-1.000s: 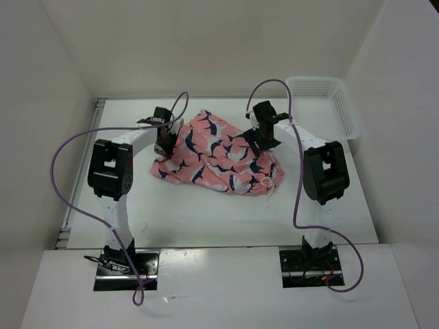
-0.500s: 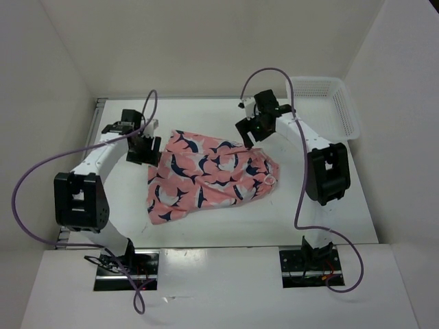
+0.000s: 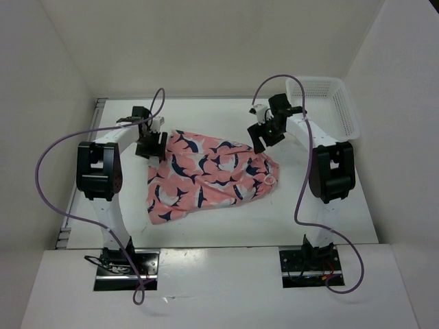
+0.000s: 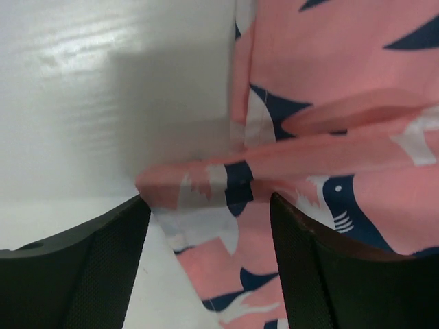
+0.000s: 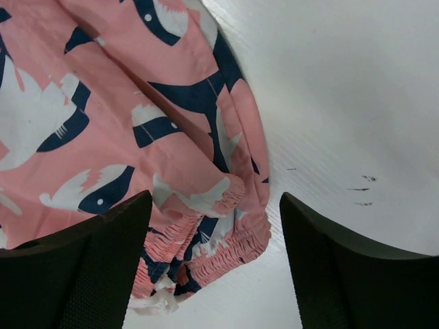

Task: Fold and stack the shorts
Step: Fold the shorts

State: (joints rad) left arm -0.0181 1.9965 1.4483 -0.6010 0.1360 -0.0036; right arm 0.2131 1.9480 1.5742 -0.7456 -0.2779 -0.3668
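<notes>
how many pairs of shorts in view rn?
1. The shorts lie spread out in the middle of the table. None shows in the white mesh basket at the far right corner; more could hide underneath.

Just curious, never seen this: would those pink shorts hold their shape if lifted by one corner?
Probably not: the shorts lie creased and folded over themselves, so they would likely droop. They look thin, so probably light. Pushed, they would likely bunch.

The shorts (image 3: 206,175) are coral pink, printed all over with navy-and-white fish shapes. The basket (image 3: 346,113) and the table (image 3: 206,229) are white. The cables (image 3: 296,199) are purple.
</notes>
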